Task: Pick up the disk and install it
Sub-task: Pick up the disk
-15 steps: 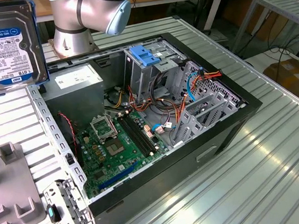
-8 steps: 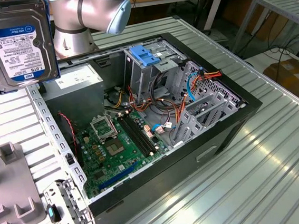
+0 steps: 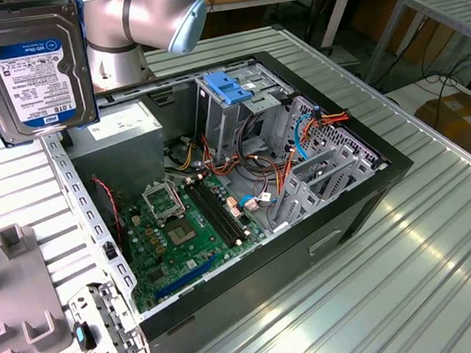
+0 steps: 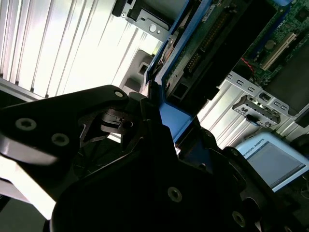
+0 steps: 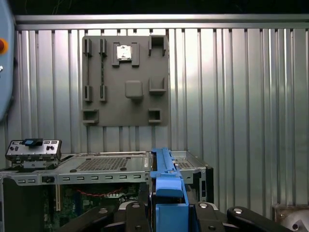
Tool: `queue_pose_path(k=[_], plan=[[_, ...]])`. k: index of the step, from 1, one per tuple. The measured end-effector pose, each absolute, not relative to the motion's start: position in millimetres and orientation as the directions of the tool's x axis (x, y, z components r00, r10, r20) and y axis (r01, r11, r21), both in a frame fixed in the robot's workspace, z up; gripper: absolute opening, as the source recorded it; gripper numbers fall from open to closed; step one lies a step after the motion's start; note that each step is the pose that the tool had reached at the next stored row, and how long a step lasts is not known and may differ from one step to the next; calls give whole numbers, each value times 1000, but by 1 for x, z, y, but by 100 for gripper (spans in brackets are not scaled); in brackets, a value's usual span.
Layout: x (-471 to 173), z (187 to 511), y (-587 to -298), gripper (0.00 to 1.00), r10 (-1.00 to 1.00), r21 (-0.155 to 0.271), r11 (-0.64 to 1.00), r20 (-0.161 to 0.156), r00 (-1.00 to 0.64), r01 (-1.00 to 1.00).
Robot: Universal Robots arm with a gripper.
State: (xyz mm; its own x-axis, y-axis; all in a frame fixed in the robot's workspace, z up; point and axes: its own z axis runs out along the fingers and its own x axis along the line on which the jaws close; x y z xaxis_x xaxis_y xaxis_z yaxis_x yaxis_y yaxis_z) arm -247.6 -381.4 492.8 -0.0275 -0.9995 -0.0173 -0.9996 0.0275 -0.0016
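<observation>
The disk, silver-grey with a blue-and-white label and blue side rails, hangs upright in the air above the far-left corner of the open computer case, at the exterior view's upper left. In the first wrist view my gripper is shut on the disk, whose blue rail stands up between the black fingers. In the second wrist view the gripper clamps the disk by its edge, and the disk's circuit-board side shows.
Inside the case lie the green motherboard, a metal drive cage with a blue latch plate, the grey power-supply box and loose cables. A grey fixture plate rests on the ribbed metal table. The arm's elbow is behind the case.
</observation>
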Motion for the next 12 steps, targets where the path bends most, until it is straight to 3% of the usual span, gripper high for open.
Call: queue_pose_path(k=[12], plan=[[-243, 493, -383, 37, -999, -2, 28, -17, -28, -1000]])
